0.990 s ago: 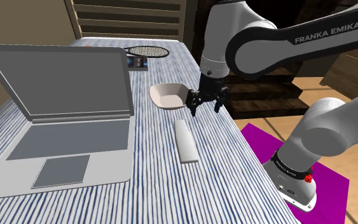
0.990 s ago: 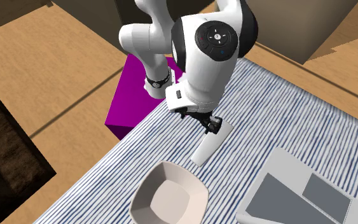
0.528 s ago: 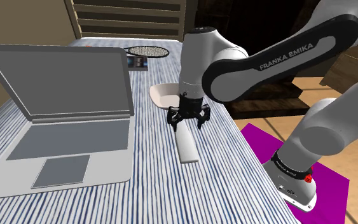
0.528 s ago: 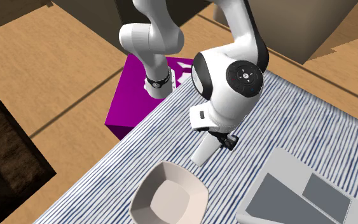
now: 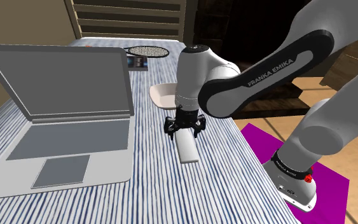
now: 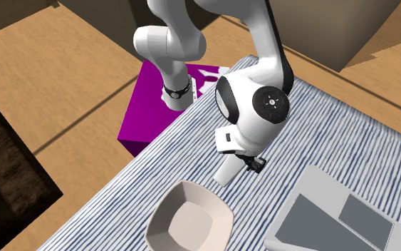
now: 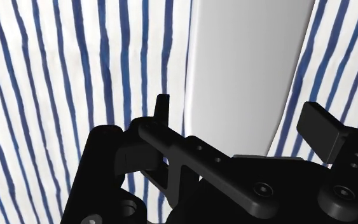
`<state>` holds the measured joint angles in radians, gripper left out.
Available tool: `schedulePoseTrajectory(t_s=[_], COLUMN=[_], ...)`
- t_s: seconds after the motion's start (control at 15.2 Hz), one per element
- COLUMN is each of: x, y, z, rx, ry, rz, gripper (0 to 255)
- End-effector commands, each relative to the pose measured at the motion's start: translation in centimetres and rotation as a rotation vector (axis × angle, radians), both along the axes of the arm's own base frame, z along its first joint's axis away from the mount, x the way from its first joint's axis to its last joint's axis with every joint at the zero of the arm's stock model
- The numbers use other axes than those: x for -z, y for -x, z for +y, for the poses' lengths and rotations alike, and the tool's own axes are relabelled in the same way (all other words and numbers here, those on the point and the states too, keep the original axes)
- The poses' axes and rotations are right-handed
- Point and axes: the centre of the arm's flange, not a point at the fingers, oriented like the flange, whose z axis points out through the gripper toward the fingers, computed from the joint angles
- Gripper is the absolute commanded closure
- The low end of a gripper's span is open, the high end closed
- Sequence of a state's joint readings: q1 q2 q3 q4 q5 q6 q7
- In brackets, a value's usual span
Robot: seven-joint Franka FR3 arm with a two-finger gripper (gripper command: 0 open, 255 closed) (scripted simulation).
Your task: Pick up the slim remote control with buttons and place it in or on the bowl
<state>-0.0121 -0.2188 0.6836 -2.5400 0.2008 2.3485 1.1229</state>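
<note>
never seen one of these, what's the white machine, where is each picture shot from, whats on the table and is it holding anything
It is a white robot arm with a black two-finger gripper, standing on a purple box. One picture looks over its shoulder, one from above across the table, one from a camera on the hand. On the blue-striped tablecloth lie an open grey laptop, a pale squarish bowl and a slim plain white remote control. The gripper is low over the remote, fingers open on either side near one end. Nothing is held.

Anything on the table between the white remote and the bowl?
No: in the second exterior view, only bare striped cloth separates the remote from the bowl.
</note>
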Motion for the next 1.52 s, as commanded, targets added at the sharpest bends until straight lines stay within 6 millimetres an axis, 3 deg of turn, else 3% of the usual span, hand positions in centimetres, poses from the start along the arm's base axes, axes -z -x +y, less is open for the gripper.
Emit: schedulePoseTrajectory(t_s=[0.0, 0.46, 0.53, 1.12, 1.45], x=[0.4, 0.4, 0.4, 0.4, -2.2], y=[0.0, 0.0, 0.0, 0.0, 0.0], z=[-0.1, -0.1, -0.1, -0.1, -0.1], rx=[0.0, 0.0, 0.0, 0.0, 0.0], ry=[0.0, 0.0, 0.0, 0.0, 0.0], rz=[-0.001, -0.001, -0.001, -0.001, -0.001], gripper=[0, 0, 255, 255, 255])
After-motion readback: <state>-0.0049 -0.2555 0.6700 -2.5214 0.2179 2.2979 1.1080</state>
